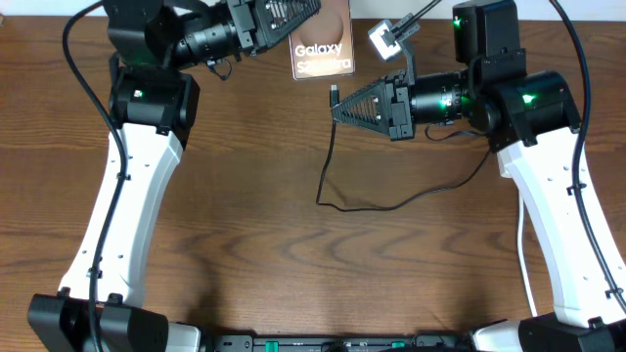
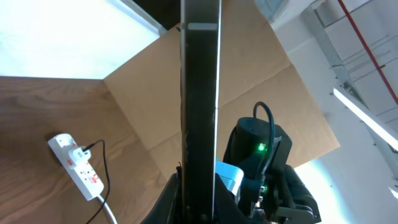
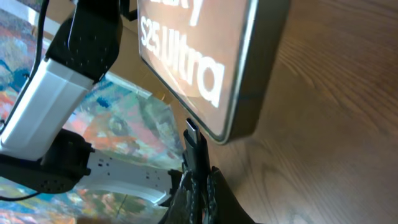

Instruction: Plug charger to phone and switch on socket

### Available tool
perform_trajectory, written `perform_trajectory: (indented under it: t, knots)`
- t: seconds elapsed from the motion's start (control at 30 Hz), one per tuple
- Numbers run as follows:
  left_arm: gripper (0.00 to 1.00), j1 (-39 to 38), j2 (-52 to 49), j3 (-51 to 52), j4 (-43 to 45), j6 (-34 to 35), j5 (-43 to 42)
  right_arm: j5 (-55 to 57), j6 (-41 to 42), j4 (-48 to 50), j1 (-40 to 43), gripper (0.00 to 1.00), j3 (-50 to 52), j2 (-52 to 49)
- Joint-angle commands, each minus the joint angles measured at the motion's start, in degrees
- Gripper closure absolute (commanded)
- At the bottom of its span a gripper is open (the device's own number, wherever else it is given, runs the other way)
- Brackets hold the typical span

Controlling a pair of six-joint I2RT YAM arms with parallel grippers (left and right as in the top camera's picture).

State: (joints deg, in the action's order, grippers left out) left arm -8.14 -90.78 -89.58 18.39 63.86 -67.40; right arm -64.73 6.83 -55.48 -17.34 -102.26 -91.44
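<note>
Phone (image 1: 323, 49) is a rigid, slick slab, probably light, and the left hand (image 1: 298, 22) is closed on its faces near the table's (image 1: 245, 225) far edge, leaving the port end free. Charger (image 3: 194, 146) is limp and stiff only at the tip, which the right hand (image 1: 340, 106) pinches just below the phone. Socket (image 2: 78, 167) lies near a table edge. Slack cable across the table's middle may drag.
</note>
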Motion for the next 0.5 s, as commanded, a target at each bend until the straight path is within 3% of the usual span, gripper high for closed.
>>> perform_trajectory:
  t: [0.0,0.47]
  knots:
    - [0.92,0.1,0.1,-0.7,1.0,1.5,-0.8,-1.2,3.0,1.2,-0.4,0.99,0.0,0.3]
    - [0.93,0.1,0.1,-0.7,1.0,1.4,-1.3,0.7,8.2,6.7,-3.7,0.99,0.0,0.3]
